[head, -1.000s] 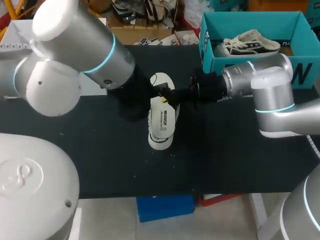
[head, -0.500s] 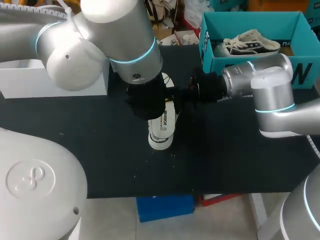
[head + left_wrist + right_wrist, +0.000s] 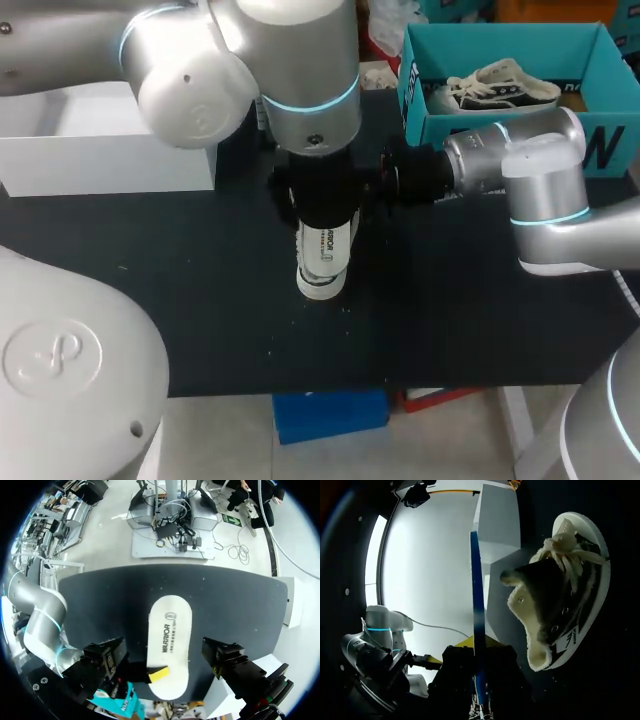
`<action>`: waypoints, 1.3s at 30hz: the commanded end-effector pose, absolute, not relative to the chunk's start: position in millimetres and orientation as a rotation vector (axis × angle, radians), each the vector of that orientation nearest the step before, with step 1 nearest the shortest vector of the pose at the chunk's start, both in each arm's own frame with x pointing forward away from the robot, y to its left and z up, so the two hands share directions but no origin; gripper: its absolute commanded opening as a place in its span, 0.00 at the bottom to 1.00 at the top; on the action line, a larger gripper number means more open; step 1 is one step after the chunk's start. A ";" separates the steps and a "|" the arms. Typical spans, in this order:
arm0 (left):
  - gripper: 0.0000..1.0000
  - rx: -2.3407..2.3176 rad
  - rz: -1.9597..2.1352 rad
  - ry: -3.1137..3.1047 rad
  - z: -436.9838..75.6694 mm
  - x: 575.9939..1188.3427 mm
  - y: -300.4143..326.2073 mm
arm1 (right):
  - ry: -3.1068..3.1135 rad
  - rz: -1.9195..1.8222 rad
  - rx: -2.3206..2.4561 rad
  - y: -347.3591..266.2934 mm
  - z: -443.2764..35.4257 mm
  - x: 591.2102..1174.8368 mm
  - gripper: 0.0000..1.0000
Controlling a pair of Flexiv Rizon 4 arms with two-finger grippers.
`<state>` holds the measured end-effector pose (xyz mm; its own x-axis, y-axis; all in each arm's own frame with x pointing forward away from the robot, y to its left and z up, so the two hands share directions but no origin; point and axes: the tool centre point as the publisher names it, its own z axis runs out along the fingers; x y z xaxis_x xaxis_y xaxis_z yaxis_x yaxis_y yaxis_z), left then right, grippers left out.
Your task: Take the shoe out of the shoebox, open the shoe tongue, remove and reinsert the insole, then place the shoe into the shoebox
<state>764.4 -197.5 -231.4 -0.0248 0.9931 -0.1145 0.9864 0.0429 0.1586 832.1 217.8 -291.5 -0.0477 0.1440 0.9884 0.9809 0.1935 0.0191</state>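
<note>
The left gripper (image 3: 165, 654) has swung in over the white oval insole (image 3: 170, 630) (black table (image 3: 200, 300), middle), fingers spread astride it; the right gripper (image 3: 158, 674) apparently clamps its end.

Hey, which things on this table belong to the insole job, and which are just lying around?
Job: white oval insole; black fleece-lined sneaker; teal cardboard shoebox; left gripper; right gripper.
Lying about: white rectangular box; second black-and-white sneaker inside the shoebox.
</note>
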 end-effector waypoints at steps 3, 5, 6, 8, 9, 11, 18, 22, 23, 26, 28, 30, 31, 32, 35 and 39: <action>1.00 2.047 0.040 2.121 -234.9 771.4 -200.7 | -1.427 -1.015 -1.156 218.5 -291.6 831.8 0.00; 1.00 2.047 0.032 2.120 -235.2 775.4 -201.2 | -1.427 -1.015 -1.156 218.5 -291.6 831.8 0.00; 1.00 2.046 0.031 2.120 -235.0 777.6 -201.3 | -1.427 -1.015 -1.156 218.5 -291.6 831.8 0.00; 1.00 2.045 0.029 2.119 -234.4 784.2 -201.1 | -1.427 -1.015 -1.156 218.5 -291.6 831.8 0.00; 1.00 2.044 0.030 2.118 -234.1 787.7 -200.9 | -1.427 -1.015 -1.156 218.5 -291.6 831.8 0.00; 1.00 2.042 0.042 2.113 -233.1 795.1 -200.3 | -1.427 -1.015 -1.156 218.5 -291.6 831.8 0.00; 1.00 2.028 0.063 2.106 -228.3 827.9 -197.7 | -1.427 -1.015 -1.156 218.5 -291.6 831.8 0.00; 1.00 2.019 0.071 2.108 -228.1 847.5 -197.0 | -1.427 -1.015 -1.156 218.5 -291.6 831.8 0.00; 1.00 2.018 0.072 2.109 -228.6 852.2 -196.5 | -1.427 -1.015 -1.156 218.5 -291.6 831.8 0.00; 1.00 2.010 0.071 2.115 -230.9 866.6 -195.4 | -1.427 -1.015 -1.156 218.5 -291.6 831.8 0.00; 1.00 2.006 0.067 2.118 -232.5 876.2 -194.2 | -1.427 -1.015 -1.156 218.5 -291.6 831.8 0.00; 1.00 1.997 0.062 2.124 -234.2 886.6 -192.2 | -1.427 -1.015 -1.156 218.5 -291.6 831.8 0.00; 1.00 1.990 0.058 2.132 -235.4 893.2 -190.9 | -1.427 -1.015 -1.156 218.5 -291.6 831.8 0.00; 1.00 1.987 0.055 2.136 -236.2 898.2 -190.2 | -1.427 -1.015 -1.156 218.5 -291.6 831.8 0.00; 1.00 1.982 0.053 2.139 -238.0 910.1 -188.4 | -1.427 -1.015 -1.156 218.5 -291.6 831.8 0.00; 1.00 1.972 0.045 2.143 -241.7 925.0 -184.5 | -1.427 -1.015 -1.156 218.5 -291.6 831.8 0.00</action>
<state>914.3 -183.7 -235.8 -0.0710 0.9872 -0.1429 0.9774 0.0975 0.1878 832.1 217.8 -291.5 -0.0477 0.1440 0.9884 0.9809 0.1935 0.0191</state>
